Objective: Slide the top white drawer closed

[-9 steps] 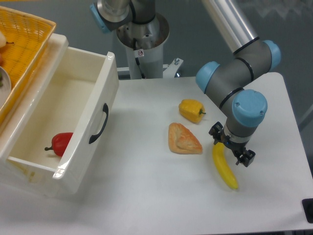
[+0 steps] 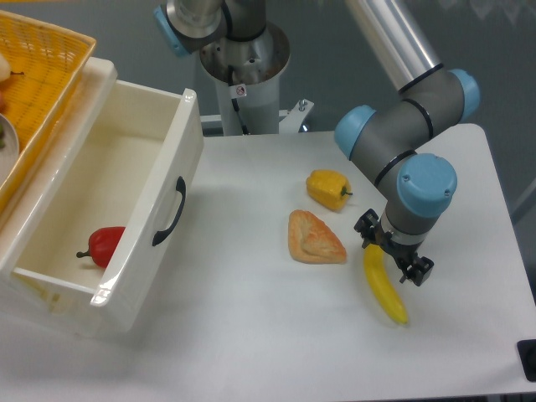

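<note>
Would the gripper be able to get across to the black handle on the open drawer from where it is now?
Probably yes. The gripper hangs over the banana, and only the pastry lies on the table before the handle; it looks low enough to pass over.

A yellow pepper (image 2: 328,188) lies mid-table (image 2: 251,293), a pastry (image 2: 315,238) just nearer, a banana (image 2: 384,287) to the right. Far left, an orange basket (image 2: 46,67).
</note>
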